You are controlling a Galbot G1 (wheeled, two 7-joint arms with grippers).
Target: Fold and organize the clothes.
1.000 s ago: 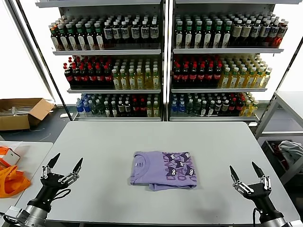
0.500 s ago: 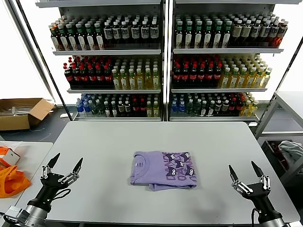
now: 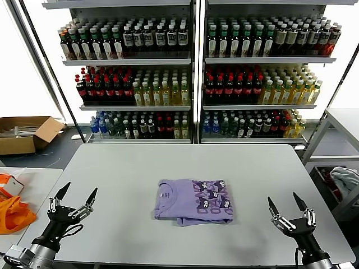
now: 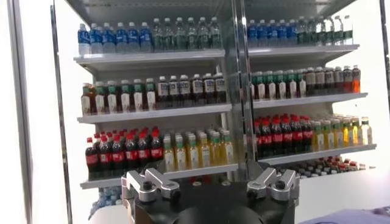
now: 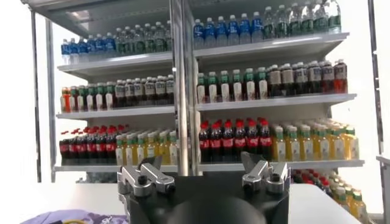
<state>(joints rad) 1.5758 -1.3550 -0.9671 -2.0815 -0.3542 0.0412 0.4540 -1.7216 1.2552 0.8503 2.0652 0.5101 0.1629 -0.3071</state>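
The clothes are one lavender-purple T-shirt (image 3: 193,201), folded into a neat rectangle at the middle of the grey table (image 3: 129,168), dark purple-and-white print showing on its right half. My left gripper (image 3: 77,193) is raised at the table's front-left corner, fingers spread open and empty. My right gripper (image 3: 286,202) is up at the front right, also open and empty, well right of the shirt. A corner of the shirt (image 5: 67,217) shows low in the right wrist view, and a sliver of it (image 4: 359,216) in the left wrist view.
Tall shelves of bottled drinks (image 3: 193,73) stand behind the table. Bright orange fabric (image 3: 12,213) lies on a side table at the left, a cardboard box (image 3: 25,133) on the floor beyond it. Grey-white cloth (image 3: 346,179) sits on a rack at the right.
My right gripper has drifted slightly left over the table. The left gripper and the shirt have stayed where they were.
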